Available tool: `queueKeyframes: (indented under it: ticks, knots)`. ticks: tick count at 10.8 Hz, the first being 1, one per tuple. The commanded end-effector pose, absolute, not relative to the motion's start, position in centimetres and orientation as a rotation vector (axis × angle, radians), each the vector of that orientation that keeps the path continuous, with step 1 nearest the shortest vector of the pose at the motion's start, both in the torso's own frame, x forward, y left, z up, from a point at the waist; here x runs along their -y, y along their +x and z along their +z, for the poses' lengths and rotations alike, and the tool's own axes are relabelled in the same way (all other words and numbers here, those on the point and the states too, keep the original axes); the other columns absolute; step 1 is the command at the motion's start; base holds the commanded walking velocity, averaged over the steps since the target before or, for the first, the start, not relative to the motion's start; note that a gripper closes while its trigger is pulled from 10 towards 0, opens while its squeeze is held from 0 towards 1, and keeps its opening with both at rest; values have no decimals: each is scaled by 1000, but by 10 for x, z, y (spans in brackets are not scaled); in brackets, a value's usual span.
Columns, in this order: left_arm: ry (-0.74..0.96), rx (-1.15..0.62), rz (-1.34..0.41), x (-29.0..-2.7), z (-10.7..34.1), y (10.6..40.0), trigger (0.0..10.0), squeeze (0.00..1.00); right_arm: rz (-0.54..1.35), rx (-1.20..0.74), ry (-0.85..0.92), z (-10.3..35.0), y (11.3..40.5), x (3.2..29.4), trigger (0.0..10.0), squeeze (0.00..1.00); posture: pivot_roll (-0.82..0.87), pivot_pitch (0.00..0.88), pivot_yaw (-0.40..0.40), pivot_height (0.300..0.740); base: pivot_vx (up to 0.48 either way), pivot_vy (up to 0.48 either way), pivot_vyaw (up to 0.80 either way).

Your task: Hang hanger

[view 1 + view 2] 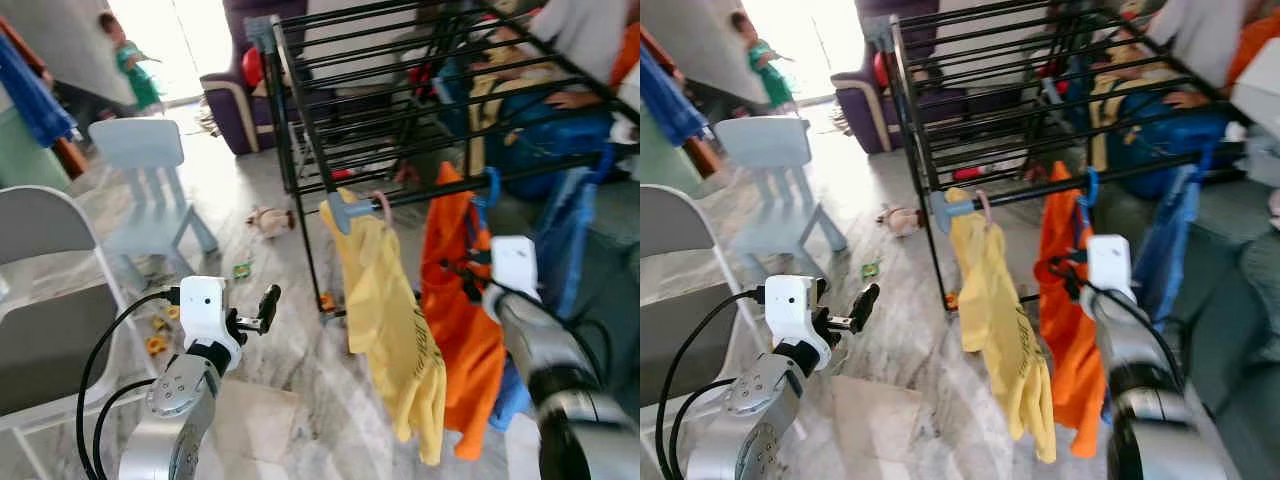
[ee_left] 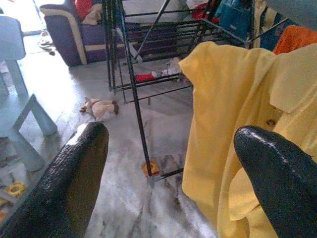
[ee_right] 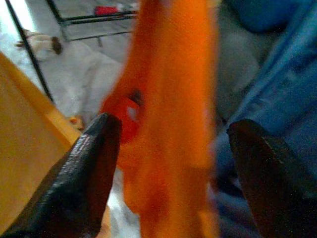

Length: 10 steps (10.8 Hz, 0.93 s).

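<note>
Hanging from the black drying rack, the orange garment on its blue hanger looks light and limp; right gripper spread wide before it, left gripper open, the stiff hook likely the surest hold.

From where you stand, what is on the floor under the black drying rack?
Under the black drying rack lie a red item and a pale cloth. A small toy animal lies beside it. The hanging yellow shirt covers the floor further right.
</note>
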<state>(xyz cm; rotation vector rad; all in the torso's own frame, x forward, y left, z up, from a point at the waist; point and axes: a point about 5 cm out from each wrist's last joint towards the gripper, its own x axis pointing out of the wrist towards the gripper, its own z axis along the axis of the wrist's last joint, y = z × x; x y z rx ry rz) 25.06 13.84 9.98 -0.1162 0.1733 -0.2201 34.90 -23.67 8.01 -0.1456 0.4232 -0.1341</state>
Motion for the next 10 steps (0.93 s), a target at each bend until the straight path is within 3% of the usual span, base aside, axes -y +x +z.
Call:
queueKeyframes:
  ticks: [1, 4, 10]
  knots:
    - [-90, -191, -216, -142, 98, 251, 10000, 0, -112, -412, -142, 84, 354, 231, 0, 0, -87, 0, 118, 740, 0, 0, 0]
    - [-85, -202, -209, -141, 96, 249, 10000, 0, -108, -429, -160, 80, 356, 225, 0, 0, -82, 0, 108, 740, 0, 0, 0]
    - [-88, -201, -208, -139, 96, 250, 10000, 0, -185, -435, -201, 77, 351, 240, 0, 0, -87, 0, 101, 740, 0, 0, 0]
